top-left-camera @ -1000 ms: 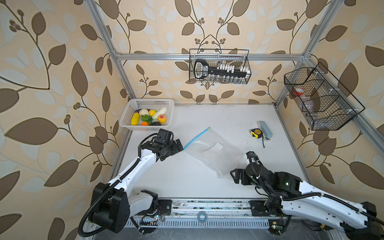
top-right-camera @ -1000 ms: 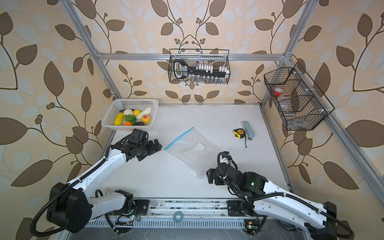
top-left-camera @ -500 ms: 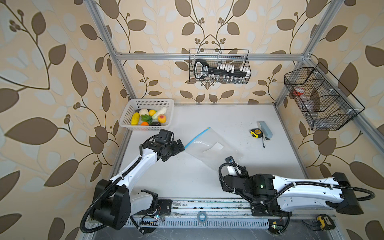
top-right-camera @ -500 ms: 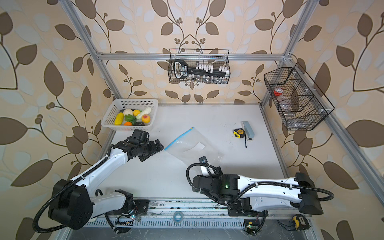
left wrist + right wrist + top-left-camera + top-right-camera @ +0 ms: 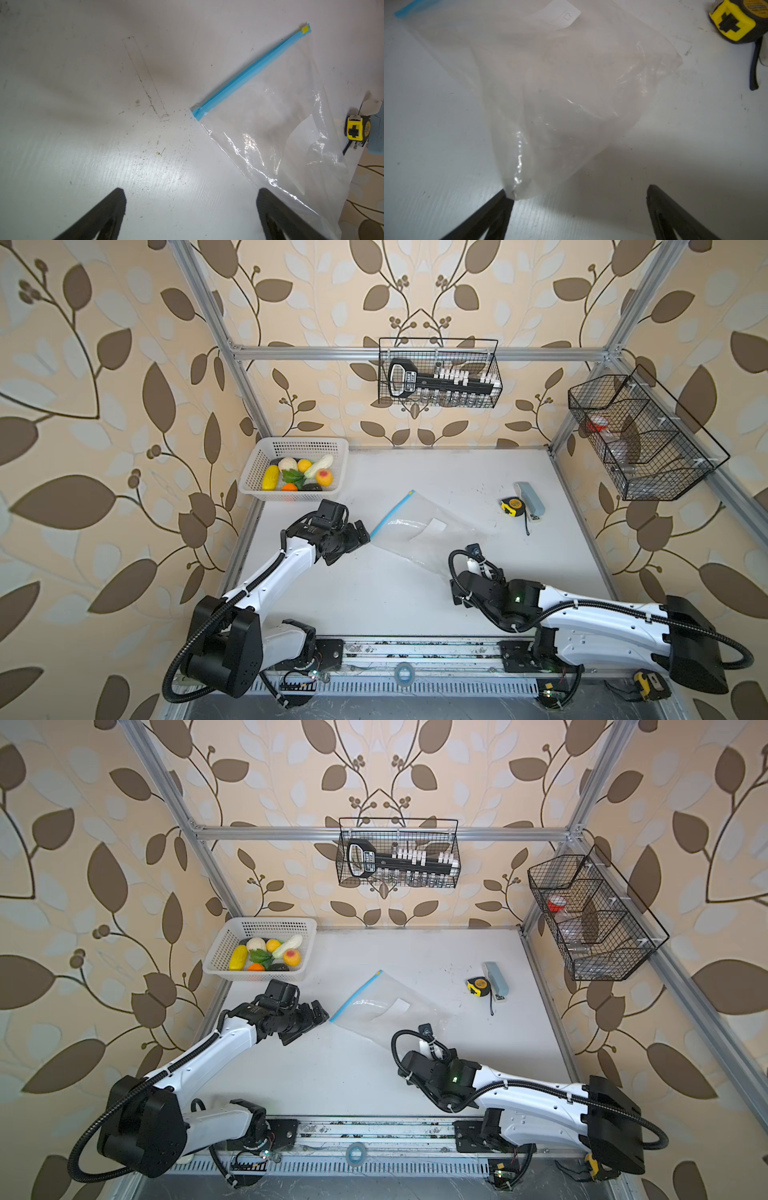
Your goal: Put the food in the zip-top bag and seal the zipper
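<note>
Left wrist view: my left gripper [image 5: 191,193] is spread wide and grips nothing, low over the table [image 5: 83,124]. The zipper [image 5: 249,70] begins just ahead of it, near end closest, its long axis running diagonally away to the yellowish tip. The zip-top bag [image 5: 270,128] lies flat beyond, empty. My right gripper [image 5: 579,192], equally wide and empty, sits at the bag's bottom corner, where one finger appears to touch the plastic. So my left is nearer the mouth. Both forearms reach inward, low. The food [image 5: 297,477] sits in the white basket [image 5: 299,445], far corner, my left side.
</note>
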Tool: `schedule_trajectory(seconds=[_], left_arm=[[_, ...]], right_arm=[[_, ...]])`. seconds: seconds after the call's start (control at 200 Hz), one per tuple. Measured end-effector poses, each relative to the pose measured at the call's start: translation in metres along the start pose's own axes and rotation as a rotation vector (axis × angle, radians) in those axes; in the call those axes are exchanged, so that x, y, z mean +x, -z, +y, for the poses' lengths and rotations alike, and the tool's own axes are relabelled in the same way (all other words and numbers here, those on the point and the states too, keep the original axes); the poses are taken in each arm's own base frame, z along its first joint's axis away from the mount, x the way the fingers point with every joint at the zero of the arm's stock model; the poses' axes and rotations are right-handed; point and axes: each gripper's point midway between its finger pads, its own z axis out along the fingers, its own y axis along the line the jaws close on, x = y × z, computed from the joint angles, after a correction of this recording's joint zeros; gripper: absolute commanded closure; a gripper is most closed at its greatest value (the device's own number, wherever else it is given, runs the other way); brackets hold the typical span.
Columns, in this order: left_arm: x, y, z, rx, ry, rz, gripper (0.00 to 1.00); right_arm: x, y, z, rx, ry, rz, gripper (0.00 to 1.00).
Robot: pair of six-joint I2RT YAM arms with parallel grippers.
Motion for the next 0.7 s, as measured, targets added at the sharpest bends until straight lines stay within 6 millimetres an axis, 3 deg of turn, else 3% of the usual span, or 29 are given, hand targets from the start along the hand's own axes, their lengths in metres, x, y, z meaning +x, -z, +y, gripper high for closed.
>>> schedule_trajectory(seconds=[0.37,0.54,0.7], left_arm=[[0.008,-0.020,-0.009,0.009,-0.005,0.099,0.01],[-0.001,-0.034,-0.032,0.024,-0.035,0.114,0.01],[-0.012,-0.061,-0.063,0.038,-0.074,0.131,0.01]], right_arm=[[0.000,-0.020,-0.072,0.089,-0.264,0.017,0.00],[-0.004,-0.022,-0.087,0.102,-0.341,0.023,0.00],[-0.011,-0.013,-0.082,0.046,-0.366,0.005,0.00]])
